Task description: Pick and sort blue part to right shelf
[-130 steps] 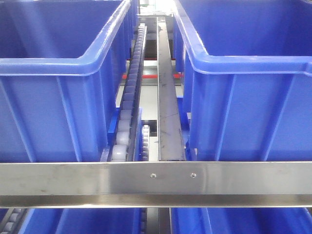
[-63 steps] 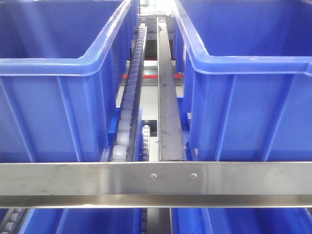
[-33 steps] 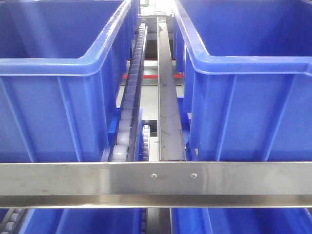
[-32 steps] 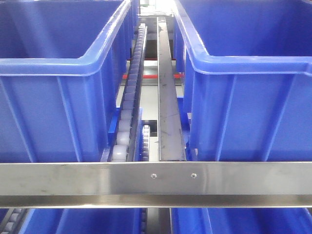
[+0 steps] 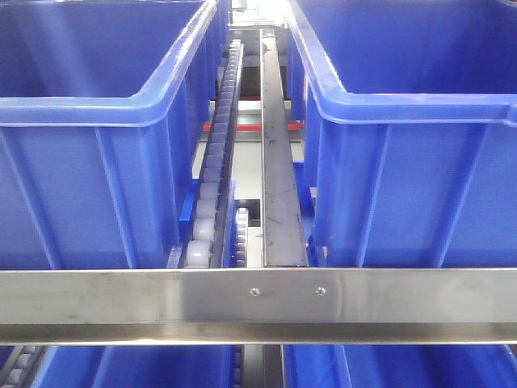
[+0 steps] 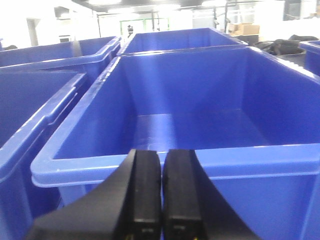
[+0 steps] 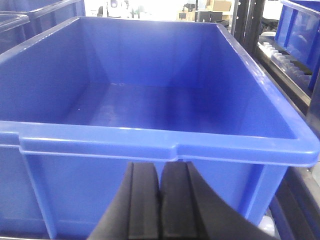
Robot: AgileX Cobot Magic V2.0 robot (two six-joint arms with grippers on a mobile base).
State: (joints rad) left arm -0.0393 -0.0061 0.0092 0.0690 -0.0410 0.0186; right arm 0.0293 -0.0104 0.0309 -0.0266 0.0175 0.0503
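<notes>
- Left gripper (image 6: 160,192) sits low in its wrist view, black fingers (image 6: 145,190) pressed together with barely a slit between them and nothing held.
- Straight ahead of it, just past the fingertips, is the near rim of a big blue bin (image 6: 175,165); the bin floor beyond is bare blue plastic. More bins line up off to its left and further back.
- Right gripper (image 7: 160,200) is the same deal: pads squeezed tight, holding nothing, parked right below the front lip of another blue bin (image 7: 150,137), which is open on top with a bare floor.
- Front view shows the right shelf (image 5: 258,305): a flat steel rail across the front, a white roller track (image 5: 212,190) running back between two bins, and a steel divider beside it.
- The blue part doesn't show up in any view, so I can't say where it lies relative to either gripper.
</notes>
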